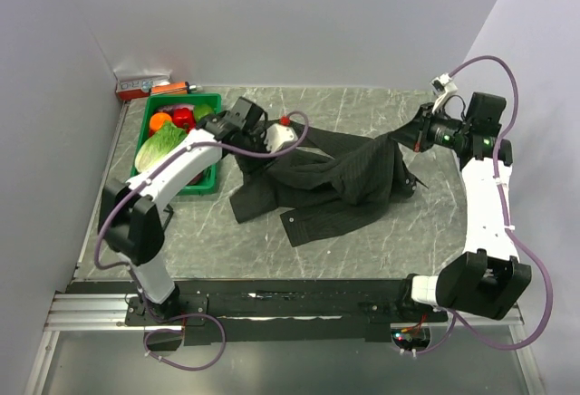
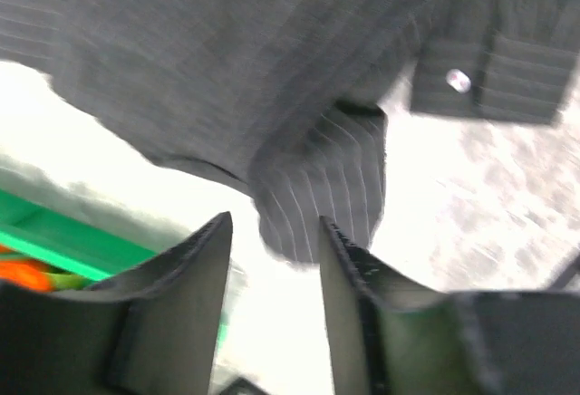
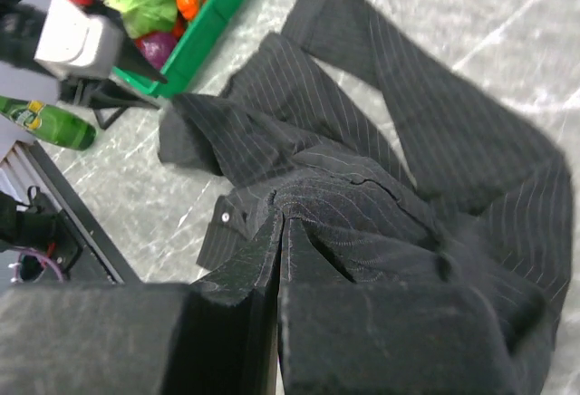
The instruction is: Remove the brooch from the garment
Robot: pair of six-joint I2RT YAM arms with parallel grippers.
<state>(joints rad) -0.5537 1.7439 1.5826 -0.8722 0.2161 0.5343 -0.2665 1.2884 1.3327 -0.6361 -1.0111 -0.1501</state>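
Status: garment (image 1: 335, 182) held at one end

Overhead: mid-table, long axis 8 to 2 o'clock, right gripper (image 1: 410, 134) at its 2 o'clock end. Left wrist: left gripper (image 2: 272, 259) fingers apart, cloth fold just beyond. Right wrist shows the right gripper clamped on cloth.

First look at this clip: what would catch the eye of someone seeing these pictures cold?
The dark pinstriped garment sprawls crumpled across the middle of the marble table, its right edge pinched in the shut right tool. The left tool hangs open at its upper left, beside a green basket of bright vegetables.
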